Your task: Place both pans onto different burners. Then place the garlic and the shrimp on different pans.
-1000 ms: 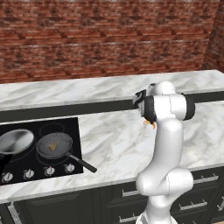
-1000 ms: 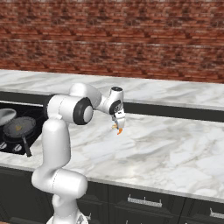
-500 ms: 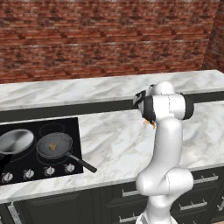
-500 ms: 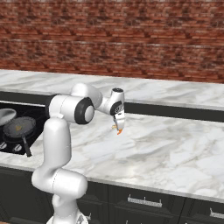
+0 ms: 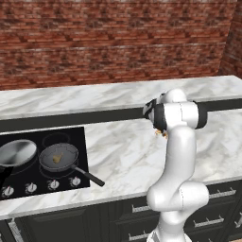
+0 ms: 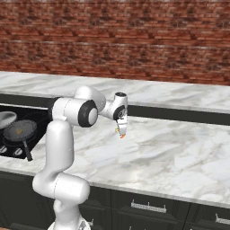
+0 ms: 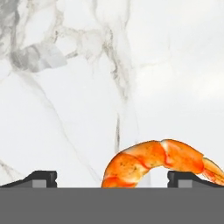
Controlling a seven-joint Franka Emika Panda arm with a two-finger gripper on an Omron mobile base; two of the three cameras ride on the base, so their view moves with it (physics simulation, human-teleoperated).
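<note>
The orange shrimp [image 7: 153, 162] lies on the white marble counter between my gripper's [image 7: 116, 178] two fingertips, closer to the right one. My gripper [image 6: 121, 130] stands open, pointing down right over the shrimp [image 6: 122, 135]. On the black cooktop [image 5: 75, 137] at the left sit both pans. The shiny silver pan [image 5: 16, 152] is at the far left. Beside it, the darker grey pan [image 5: 59, 157] holds the small tan garlic [image 5: 57, 159], its black handle pointing toward the counter's front. The pans hide the burners under them.
A row of small silver knobs [image 5: 53, 183] runs along the cooktop's front edge. A raised marble ledge [image 5: 94, 99] and a brick wall stand behind the counter. Bare marble counter [image 6: 179, 157] stretches to the right of the shrimp.
My gripper has dropped a little closer to the shrimp and stays open. The pans and the garlic have not moved.
</note>
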